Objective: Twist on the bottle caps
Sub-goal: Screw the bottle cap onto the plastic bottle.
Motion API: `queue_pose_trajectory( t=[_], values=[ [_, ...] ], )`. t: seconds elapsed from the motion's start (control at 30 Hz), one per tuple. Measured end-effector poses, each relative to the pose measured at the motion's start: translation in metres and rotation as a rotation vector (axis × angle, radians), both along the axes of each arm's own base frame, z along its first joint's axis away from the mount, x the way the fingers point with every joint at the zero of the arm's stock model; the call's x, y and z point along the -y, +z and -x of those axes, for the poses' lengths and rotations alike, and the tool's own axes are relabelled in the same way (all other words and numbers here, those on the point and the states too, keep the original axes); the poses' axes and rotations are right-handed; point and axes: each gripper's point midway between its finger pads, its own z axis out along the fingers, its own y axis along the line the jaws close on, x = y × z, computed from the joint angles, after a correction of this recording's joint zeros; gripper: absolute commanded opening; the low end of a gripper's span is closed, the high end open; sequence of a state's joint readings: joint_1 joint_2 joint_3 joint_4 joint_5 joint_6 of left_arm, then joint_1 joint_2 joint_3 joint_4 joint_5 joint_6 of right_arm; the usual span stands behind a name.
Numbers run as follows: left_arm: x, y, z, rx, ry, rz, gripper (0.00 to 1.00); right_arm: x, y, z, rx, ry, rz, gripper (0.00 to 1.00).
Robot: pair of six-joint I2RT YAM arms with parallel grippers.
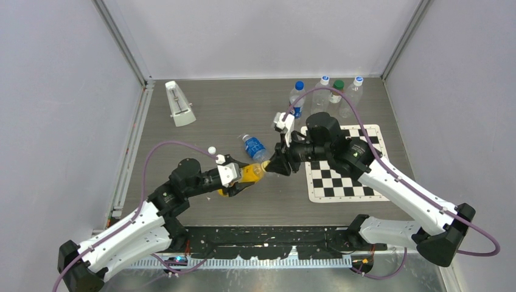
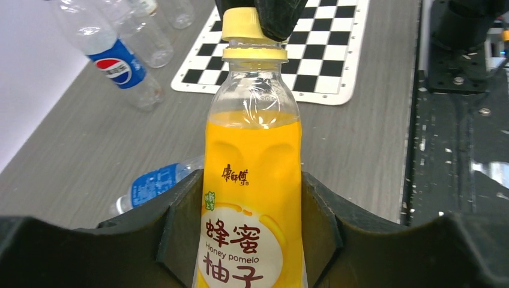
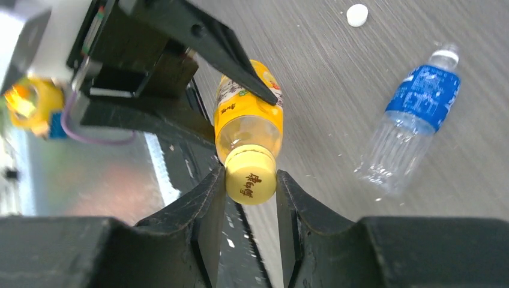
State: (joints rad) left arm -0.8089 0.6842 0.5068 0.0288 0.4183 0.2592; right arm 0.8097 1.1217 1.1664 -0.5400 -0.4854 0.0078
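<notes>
Yellow cap (image 3: 250, 177): seated on the mouth of the orange bottle (image 2: 252, 198), at the middle of the table (image 1: 201, 131), between the two arms. Whether it is fully threaded down cannot be told.

Right gripper (image 3: 250, 181): jaws drawn in narrow, one finger pressed on each side of the yellow cap, gripping it end-on from the right.

Left gripper (image 2: 252, 240): jaws at a middling spread, clamped on the labelled body of the orange bottle. The bottle is held on a slant, neck pointing right and slightly far, straight at the right gripper.

White cap (image 1: 212, 149): loose on the table, just far of the left wrist, touching nothing.

Surroundings:
- A blue-labelled bottle (image 1: 254, 147) lies on its side just far of the point where the grippers meet. It is near both of them but apart, and is the closest obstruction. Whether its mouth is capped cannot be told.
- A checkered mat (image 1: 341, 179) lies flat to the right, under the right forearm.
- Four standing bottles (image 1: 336, 92) are grouped at the far edge, right of centre, well apart from the work. One has a dark green cap, and the others have blue or blue-and-white caps.
- A white wedge-shaped object (image 1: 180, 104) stands at the far left, well apart.
</notes>
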Motion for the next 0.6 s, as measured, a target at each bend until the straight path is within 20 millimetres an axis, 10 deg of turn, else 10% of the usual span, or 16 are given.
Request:
queue_pose_trajectory(
  t=[0.37, 0.6],
  values=[
    [-0.013, -0.004, -0.024, 0.070, 0.129, -0.017, 0.00, -0.012, -0.005, -0.028, -0.470, -0.467, -0.157, 0.05],
    [-0.014, 0.001, -0.027, 0.099, 0.142, -0.013, 0.00, -0.010, -0.002, -0.032, -0.475, -0.509, -0.179, 0.63]
  ],
)
